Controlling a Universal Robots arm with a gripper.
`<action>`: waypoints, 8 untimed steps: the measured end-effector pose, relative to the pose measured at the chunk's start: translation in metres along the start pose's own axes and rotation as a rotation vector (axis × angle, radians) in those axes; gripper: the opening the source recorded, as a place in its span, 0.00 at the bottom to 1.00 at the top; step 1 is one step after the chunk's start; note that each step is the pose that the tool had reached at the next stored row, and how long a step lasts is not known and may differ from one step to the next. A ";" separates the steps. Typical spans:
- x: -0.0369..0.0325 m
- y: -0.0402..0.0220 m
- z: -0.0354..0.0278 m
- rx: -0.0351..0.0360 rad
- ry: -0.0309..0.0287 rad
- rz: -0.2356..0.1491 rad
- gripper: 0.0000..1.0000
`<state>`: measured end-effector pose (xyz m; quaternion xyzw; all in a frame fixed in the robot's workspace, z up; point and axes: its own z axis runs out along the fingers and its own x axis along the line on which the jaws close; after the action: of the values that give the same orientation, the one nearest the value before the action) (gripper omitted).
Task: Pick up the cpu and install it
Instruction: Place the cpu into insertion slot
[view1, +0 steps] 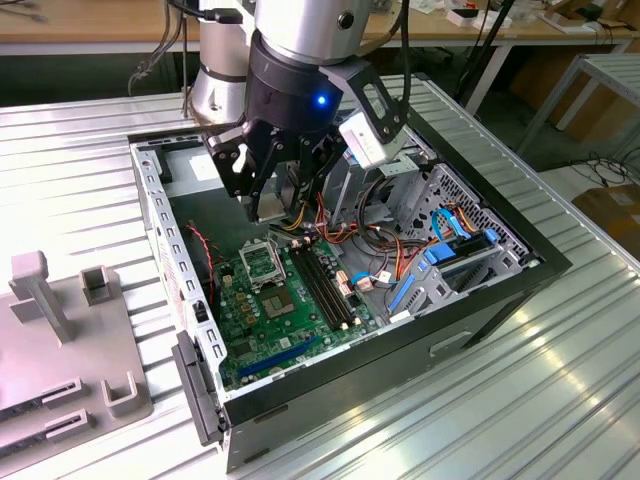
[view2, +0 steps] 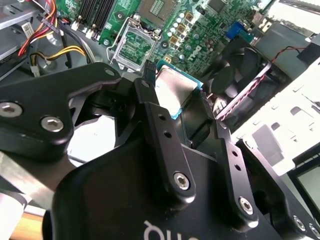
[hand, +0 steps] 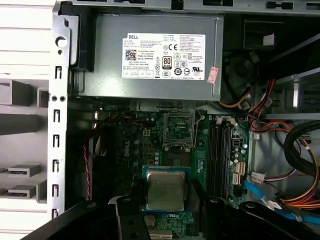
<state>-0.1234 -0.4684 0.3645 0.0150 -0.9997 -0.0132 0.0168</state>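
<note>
Inside the open computer case (view1: 152, 235), above the motherboard (view1: 262, 325), the gripper (hand: 165, 196) is clamping the cpu (hand: 165, 186) flat between its fingers (hand: 196, 196), hovering near the empty socket (hand: 179, 127).

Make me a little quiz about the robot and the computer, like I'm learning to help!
1. True or false: the black metal tool hangs over the open black computer case.
2. Fill in: the square black socket with a metal frame is ____ (empty or full).
3. Pick one: the small square silver-grey cpu is A) in that socket, B) clamped in the tool, C) lying outside the case.
Key: 1 true; 2 empty; 3 B.
</note>
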 end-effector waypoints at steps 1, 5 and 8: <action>-0.0001 0.0000 0.0016 0.0001 0.0000 0.000 0.47; -0.0002 -0.0001 0.0054 0.0000 0.0000 0.000 0.47; -0.0003 -0.0002 0.0081 0.0000 -0.0001 0.000 0.47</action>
<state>-0.1233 -0.4684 0.3564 0.0150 -0.9997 -0.0132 0.0168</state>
